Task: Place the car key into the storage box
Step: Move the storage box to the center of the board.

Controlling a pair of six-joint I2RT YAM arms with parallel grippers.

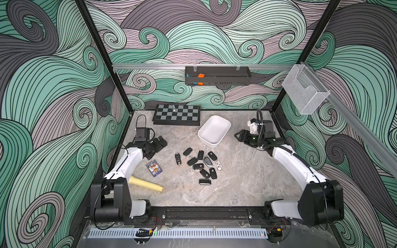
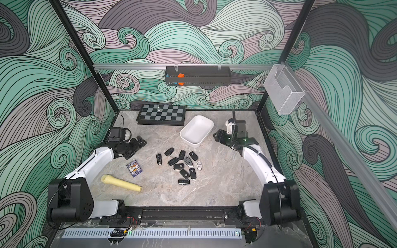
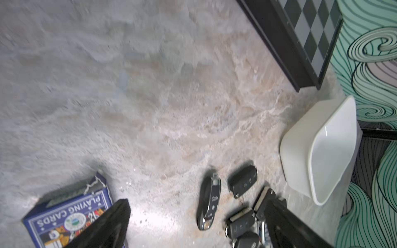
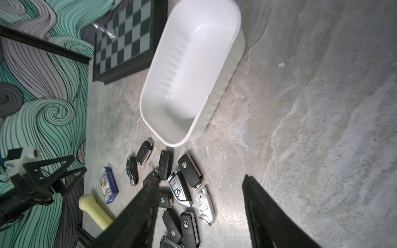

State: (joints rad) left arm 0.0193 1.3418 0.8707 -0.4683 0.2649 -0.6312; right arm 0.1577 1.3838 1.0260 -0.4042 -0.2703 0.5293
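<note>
Several car keys (image 1: pixel 199 164) (image 2: pixel 180 164) lie in a loose cluster at mid-table, mostly black fobs, plus a silver-and-black one (image 4: pixel 179 190) and a white one (image 4: pixel 205 204). The white storage box (image 1: pixel 207 142) (image 2: pixel 191 141) (image 4: pixel 184 70) stands just behind them, tilted diagonally, with nothing inside. My left gripper (image 1: pixel 161 142) (image 2: pixel 140 141) (image 3: pixel 199 201) hovers left of the cluster, open and holding nothing. My right gripper (image 1: pixel 237 136) (image 2: pixel 216 135) (image 4: pixel 200 176) hangs to the right of the box, fingers apart with nothing between them.
A chessboard (image 1: pixel 177 113) with one metal piece (image 1: pixel 174 107) lies at the back. A blue playing-card box (image 1: pixel 154 168) and a yellow flashlight (image 1: pixel 146 183) lie front left. A black tray (image 1: pixel 217 76) and a mesh basket (image 1: pixel 305 92) hang on the rails.
</note>
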